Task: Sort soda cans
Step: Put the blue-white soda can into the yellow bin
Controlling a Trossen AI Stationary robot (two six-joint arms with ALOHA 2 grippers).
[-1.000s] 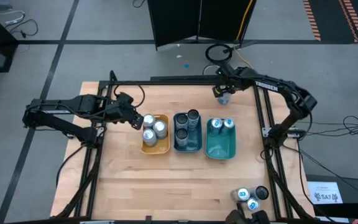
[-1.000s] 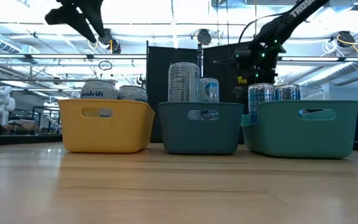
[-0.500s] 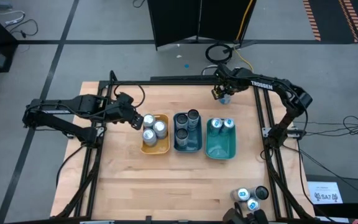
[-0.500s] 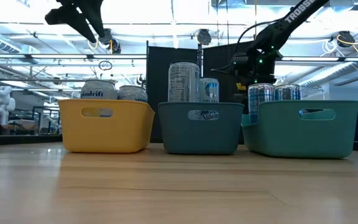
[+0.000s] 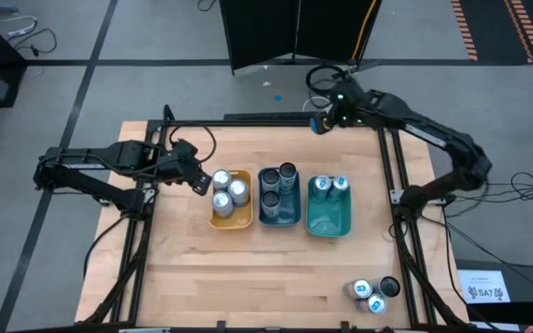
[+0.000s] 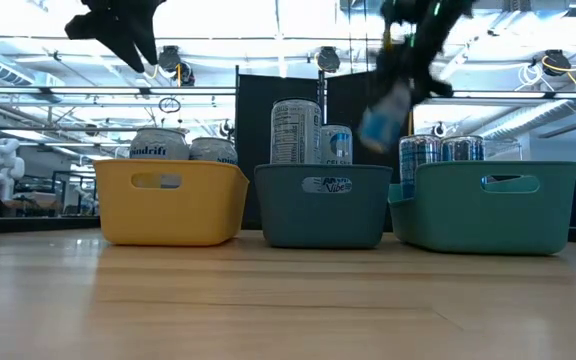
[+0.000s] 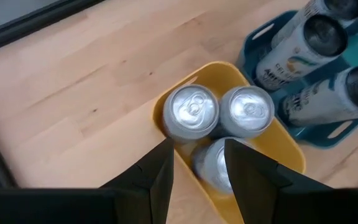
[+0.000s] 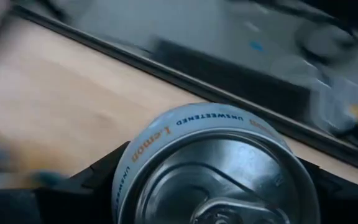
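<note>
Soda can (image 8: 213, 168) in right pincer (image 5: 320, 123), wooden table (image 5: 248, 259)

Seen past the left hand (image 7: 197, 165), whose two dark fingers (image 7: 160, 174) stand apart with nothing between them, a yellow tray (image 7: 278, 146) rests on the wooden worktop (image 7: 73, 93). Three silver soda cans (image 7: 190, 112) stand upright in it, packed so they touch. Just beside it, a teal tray (image 7: 319, 127) holds taller cans with dark tops (image 7: 325, 34). A dark frame rail (image 7: 36, 22) borders the worktop.
</note>
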